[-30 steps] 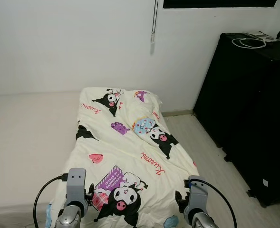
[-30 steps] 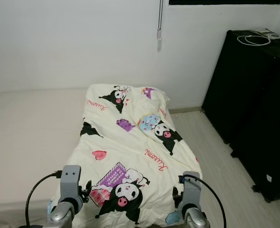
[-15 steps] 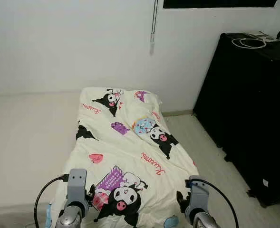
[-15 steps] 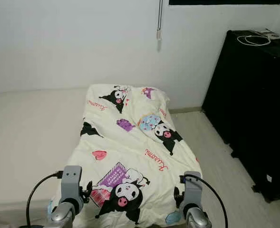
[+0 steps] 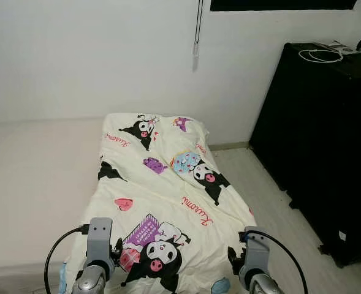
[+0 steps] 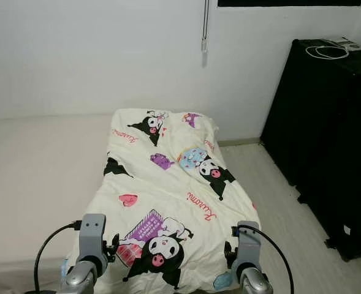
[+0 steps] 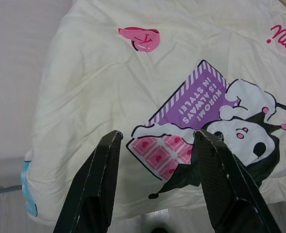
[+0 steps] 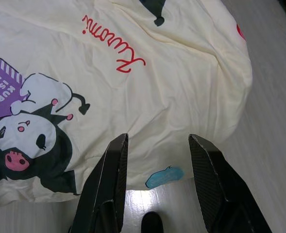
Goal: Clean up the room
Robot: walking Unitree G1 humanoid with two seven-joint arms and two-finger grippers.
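Note:
A cream blanket (image 5: 162, 196) printed with black-and-white cartoon figures and red lettering lies spread along the right half of a low bed (image 5: 33, 177). Its near end hangs over the foot of the bed toward the floor. My left gripper (image 7: 155, 141) hovers open above the blanket's near left corner, over a purple printed box. My right gripper (image 8: 157, 143) hovers open above the near right corner, by the red lettering. Neither holds anything. Both silver wrists (image 5: 98, 242) show at the lower edge of the head views.
A tall black cabinet (image 5: 327, 135) stands on the right, with a white cable (image 5: 320, 55) on top. A strip of pale wood floor (image 5: 272, 208) runs between it and the bed. A blind cord (image 5: 197, 37) hangs on the white wall behind.

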